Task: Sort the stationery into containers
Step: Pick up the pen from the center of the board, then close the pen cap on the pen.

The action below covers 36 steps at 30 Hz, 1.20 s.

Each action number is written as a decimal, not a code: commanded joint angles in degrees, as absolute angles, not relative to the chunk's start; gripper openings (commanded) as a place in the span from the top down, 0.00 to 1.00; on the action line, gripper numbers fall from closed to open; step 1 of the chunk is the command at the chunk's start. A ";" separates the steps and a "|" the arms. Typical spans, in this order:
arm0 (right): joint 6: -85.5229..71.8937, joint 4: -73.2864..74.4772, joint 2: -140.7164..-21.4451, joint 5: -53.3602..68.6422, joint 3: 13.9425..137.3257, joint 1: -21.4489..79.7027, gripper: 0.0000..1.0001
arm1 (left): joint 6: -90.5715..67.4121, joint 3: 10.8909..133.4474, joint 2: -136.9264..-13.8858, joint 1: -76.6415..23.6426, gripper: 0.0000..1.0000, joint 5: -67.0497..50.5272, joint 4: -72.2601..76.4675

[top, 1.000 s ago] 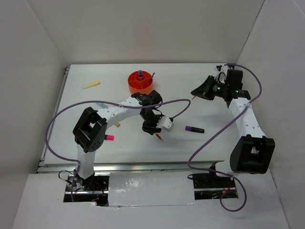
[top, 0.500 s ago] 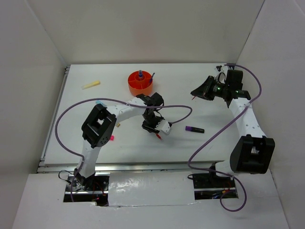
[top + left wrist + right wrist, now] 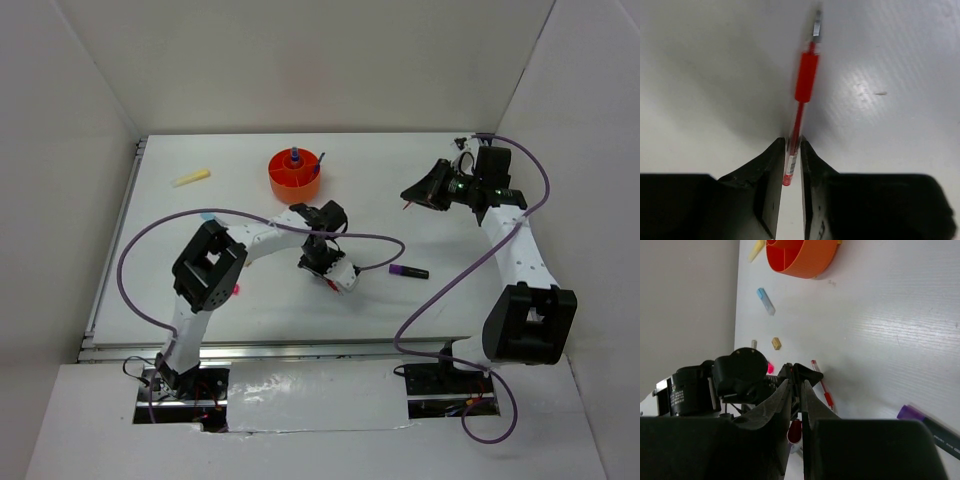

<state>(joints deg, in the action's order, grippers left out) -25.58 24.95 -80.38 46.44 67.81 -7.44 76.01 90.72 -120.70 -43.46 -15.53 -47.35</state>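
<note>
Left gripper (image 3: 792,146) has crept toward the near edge over the last second. Its jaws are now closing around the rear end of the red pen (image 3: 805,80). The pen lies flat mid-table, slightly nearer the near edge, not lifted yet. Grasp looks nearly done, so lift and carry probably come next. Orange pot (image 3: 285,183) sits by the far edge, well apart. Right gripper (image 3: 796,385) hasn't moved, raised near the far-right corner, jaws clamped on a thin red-ended pen (image 3: 794,431).
</note>
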 commanded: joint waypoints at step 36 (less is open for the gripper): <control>-41.58 -7.12 -85.08 63.02 75.68 13.09 1.00 | -26.71 65.83 -75.23 -34.02 1.00 -47.54 -14.51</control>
<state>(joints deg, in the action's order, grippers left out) -39.62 -0.23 -85.76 60.97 76.20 12.43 -21.12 65.93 -75.48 -34.87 -43.88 -20.01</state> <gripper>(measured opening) 0.172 0.065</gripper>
